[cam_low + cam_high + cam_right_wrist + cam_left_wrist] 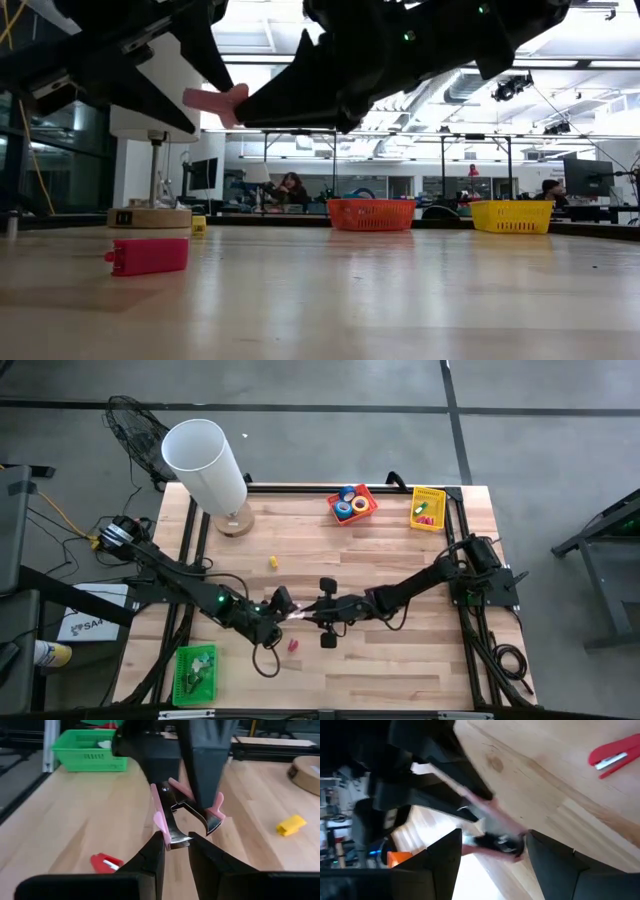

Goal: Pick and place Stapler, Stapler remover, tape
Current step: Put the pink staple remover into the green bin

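Both grippers meet at the high view's lower centre: the pink staple remover (pixel 172 820) is pinched by the right gripper (pixel 175 845) and straddled by the left gripper (pixel 492 842). Tape rolls (pixel 350 503) lie in the red basket (pixel 368 492), upper right; a red stapler (pixel 293 645) lies below.

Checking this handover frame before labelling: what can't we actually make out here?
- Staple remover: high view, too small and covered by both grippers, left gripper and right gripper.
- Left wrist view: blurred; grip on the remover unclear.
- Green basket contents: too small in high view, cut off by the right wrist view's edge.
- Tape rolls in red basket: hidden behind its wall in low view.
- Red stapler: near end only in low view.
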You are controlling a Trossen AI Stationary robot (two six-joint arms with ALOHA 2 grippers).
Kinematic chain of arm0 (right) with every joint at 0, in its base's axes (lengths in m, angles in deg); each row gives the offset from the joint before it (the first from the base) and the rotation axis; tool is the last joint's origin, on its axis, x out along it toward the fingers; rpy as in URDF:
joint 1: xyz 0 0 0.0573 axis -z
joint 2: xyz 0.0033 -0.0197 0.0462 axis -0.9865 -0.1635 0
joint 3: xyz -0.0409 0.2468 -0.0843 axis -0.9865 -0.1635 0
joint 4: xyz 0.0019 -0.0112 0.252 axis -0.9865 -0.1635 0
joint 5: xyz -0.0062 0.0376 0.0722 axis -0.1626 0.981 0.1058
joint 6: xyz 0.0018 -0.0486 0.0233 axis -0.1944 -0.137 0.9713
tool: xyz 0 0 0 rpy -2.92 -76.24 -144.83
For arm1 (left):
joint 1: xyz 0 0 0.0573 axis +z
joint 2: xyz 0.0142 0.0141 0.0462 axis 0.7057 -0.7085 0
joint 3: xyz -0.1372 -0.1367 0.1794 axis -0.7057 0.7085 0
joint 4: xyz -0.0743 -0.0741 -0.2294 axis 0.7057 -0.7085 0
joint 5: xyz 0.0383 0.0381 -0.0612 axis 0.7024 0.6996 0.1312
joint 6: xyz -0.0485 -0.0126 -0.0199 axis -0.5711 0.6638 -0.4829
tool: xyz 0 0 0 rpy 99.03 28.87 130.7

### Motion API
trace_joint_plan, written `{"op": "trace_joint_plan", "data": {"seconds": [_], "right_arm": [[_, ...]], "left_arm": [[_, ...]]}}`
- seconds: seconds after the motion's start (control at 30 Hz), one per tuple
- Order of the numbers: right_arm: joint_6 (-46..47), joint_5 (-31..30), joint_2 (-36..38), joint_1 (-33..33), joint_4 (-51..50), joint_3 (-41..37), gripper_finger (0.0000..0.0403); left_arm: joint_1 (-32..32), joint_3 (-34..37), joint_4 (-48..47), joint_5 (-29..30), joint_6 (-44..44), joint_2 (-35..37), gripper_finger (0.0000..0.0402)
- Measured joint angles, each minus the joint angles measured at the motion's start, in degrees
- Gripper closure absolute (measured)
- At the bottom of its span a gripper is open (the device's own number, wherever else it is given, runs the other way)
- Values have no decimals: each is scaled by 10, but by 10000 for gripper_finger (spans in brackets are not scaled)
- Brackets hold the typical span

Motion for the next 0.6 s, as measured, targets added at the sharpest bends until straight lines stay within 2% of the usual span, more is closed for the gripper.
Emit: {"op": "trace_joint_plan", "data": {"seconds": [0.13,0.23,0.6], "right_arm": [[5,12,0,4,2,0,336],[5,11,0,4,-1,0,336],[9,7,0,4,-14,0,336]], "left_arm": [[0,0,5,15,7,0,187],[0,0,3,29,8,0,208],[0,0,5,22,12,0,354]]}}
